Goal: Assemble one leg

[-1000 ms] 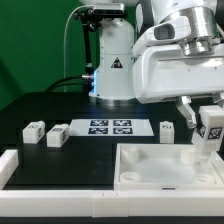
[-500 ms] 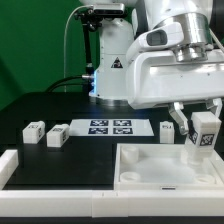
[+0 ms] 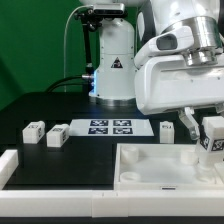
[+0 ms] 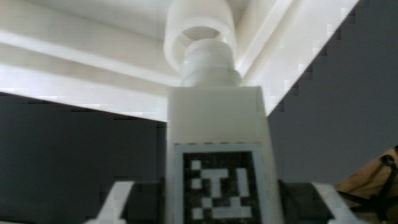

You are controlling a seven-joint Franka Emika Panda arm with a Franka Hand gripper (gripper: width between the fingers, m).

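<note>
My gripper (image 3: 208,128) is shut on the leg (image 3: 210,140), a small white block with a black-and-white tag. It holds the leg tilted over the near right corner of the large white tray (image 3: 150,168). In the wrist view the leg (image 4: 217,120) fills the middle between my fingers (image 4: 119,200), tag facing the camera. Its rounded tip points at the white tray (image 4: 89,55). Whether the tip touches the tray cannot be told.
Three more small white tagged blocks lie on the black table: two at the exterior view's left (image 3: 36,131) (image 3: 58,135) and one (image 3: 168,129) beside the marker board (image 3: 110,127). A white raised edge (image 3: 8,165) stands at the front left. The robot base (image 3: 112,60) is behind.
The gripper with the leg moved only slightly, over the tray's corner. The other blocks have not moved.
</note>
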